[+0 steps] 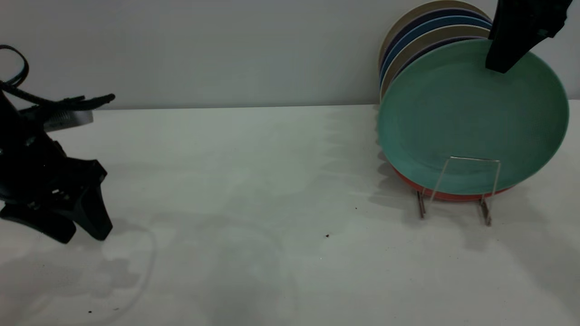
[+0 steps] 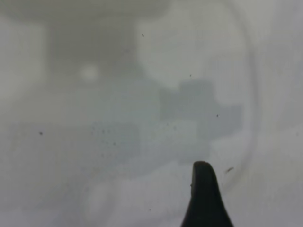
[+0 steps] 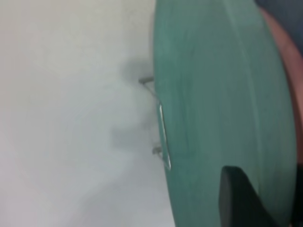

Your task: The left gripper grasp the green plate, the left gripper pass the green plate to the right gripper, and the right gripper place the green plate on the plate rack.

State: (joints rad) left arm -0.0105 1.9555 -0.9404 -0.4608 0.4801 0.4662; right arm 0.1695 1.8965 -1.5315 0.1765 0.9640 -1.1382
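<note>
Held on edge just above its seat in the front slot of the plate rack: the green plate, face toward the table's open side, tilted slightly back against a salmon-pink plate and further stacked plates. The right gripper clasps its upper rim from above. White table, pale wall behind. The left gripper sits low at the far side, well apart, fingers spread, holding nothing.
</note>
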